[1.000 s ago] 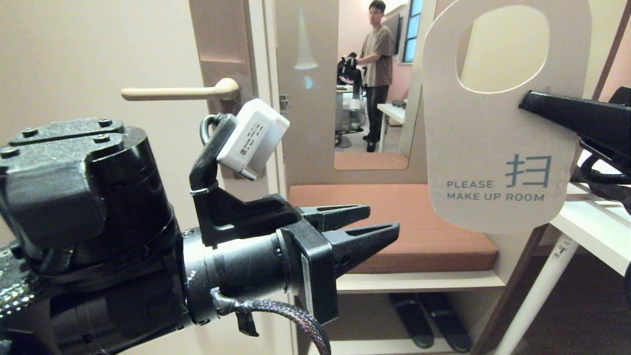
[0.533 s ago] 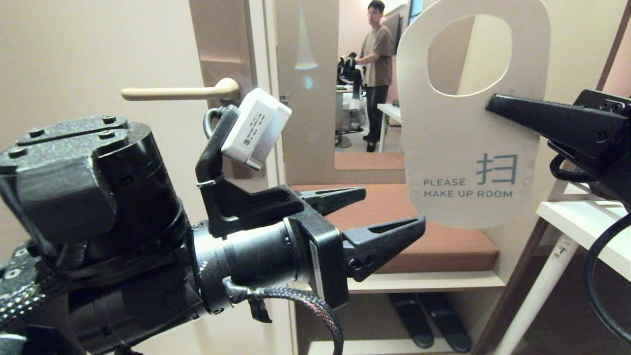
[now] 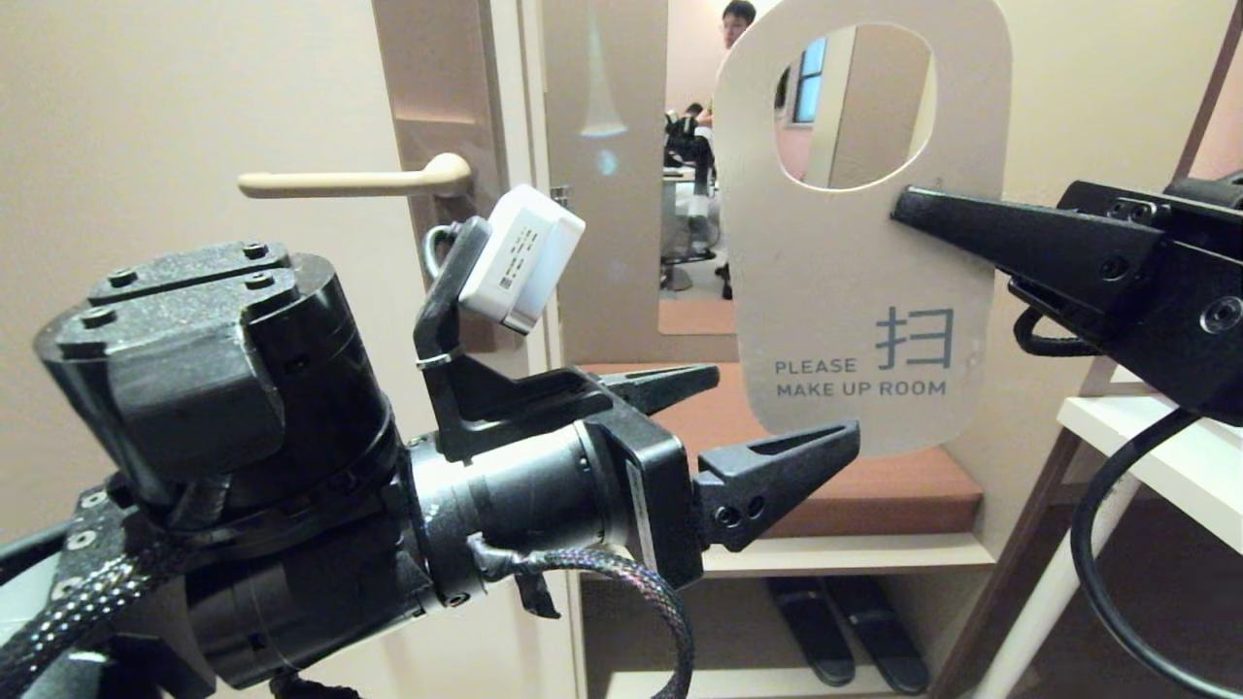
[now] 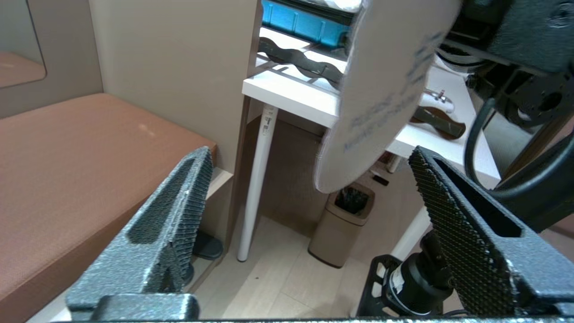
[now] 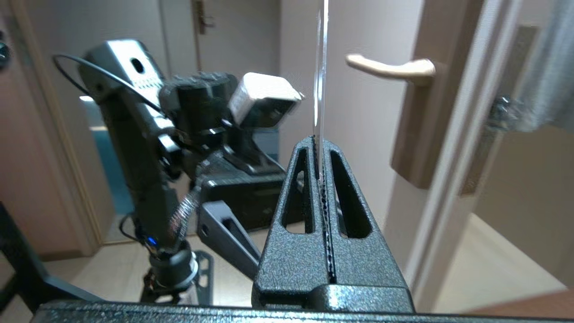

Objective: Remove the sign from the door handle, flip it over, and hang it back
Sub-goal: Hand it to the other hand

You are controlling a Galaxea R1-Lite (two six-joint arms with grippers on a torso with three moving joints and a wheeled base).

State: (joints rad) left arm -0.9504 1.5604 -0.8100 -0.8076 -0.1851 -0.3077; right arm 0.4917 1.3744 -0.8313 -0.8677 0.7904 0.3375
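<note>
Beige door (image 3: 194, 116) fills the head view's left, door handle (image 3: 359, 181) bare. Your right gripper (image 3: 898, 199) pinches the sign (image 3: 855, 291) off the handle — a handover for the flip, I judge. Left wrist view: left gripper (image 4: 309, 197) spread wide, card's lower edge between — close gently. Right wrist view: card edge-on, handle well apart.

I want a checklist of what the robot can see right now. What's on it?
Surface: brown bench cushion, bare.
Job's things: sign off the door handle, white "PLEASE MAKE UP ROOM" face showing; handle bare.
Clutter: dark slippers under the bench; small bin on the floor.
Grippers: right gripper pinches the sign beside its hole; left gripper open, jaws either side of the sign's lower end.
Cables: braided cable on left wrist; black cable on right.
Surroundings: mirror reflecting a person; white table.
</note>
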